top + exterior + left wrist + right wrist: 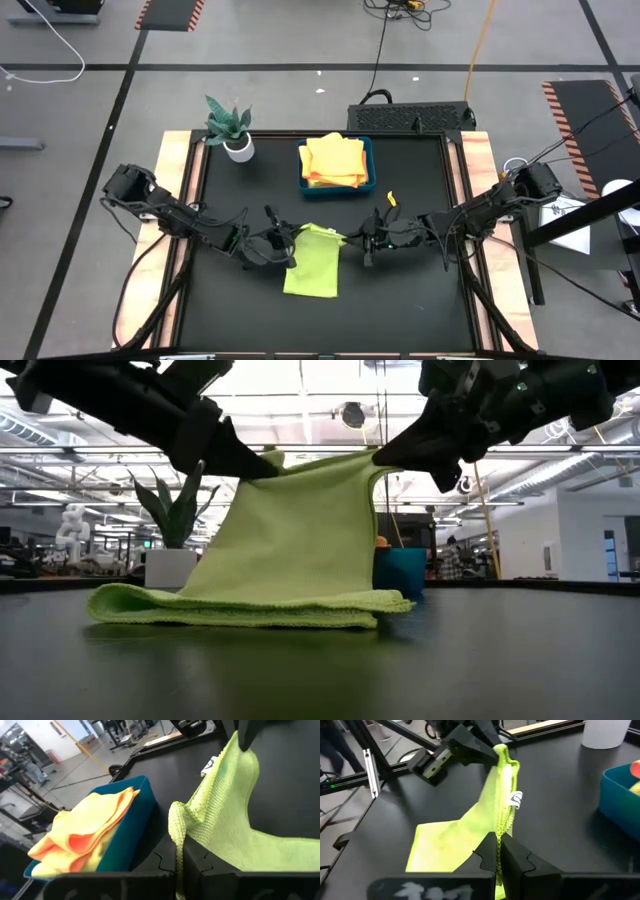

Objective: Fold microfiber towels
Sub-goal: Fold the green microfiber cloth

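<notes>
No words or numbers can be read anywhere. The lime green towel (490, 815) has a small white tag (516, 800) sewn on its raised edge, with a mark on it too tiny to make out.

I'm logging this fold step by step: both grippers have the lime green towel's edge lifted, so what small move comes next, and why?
Probably carry the lifted edge across and lower it. The left gripper and right gripper are each shut on a corner of the lime green towel, whose lower part lies flat on the table.
</notes>
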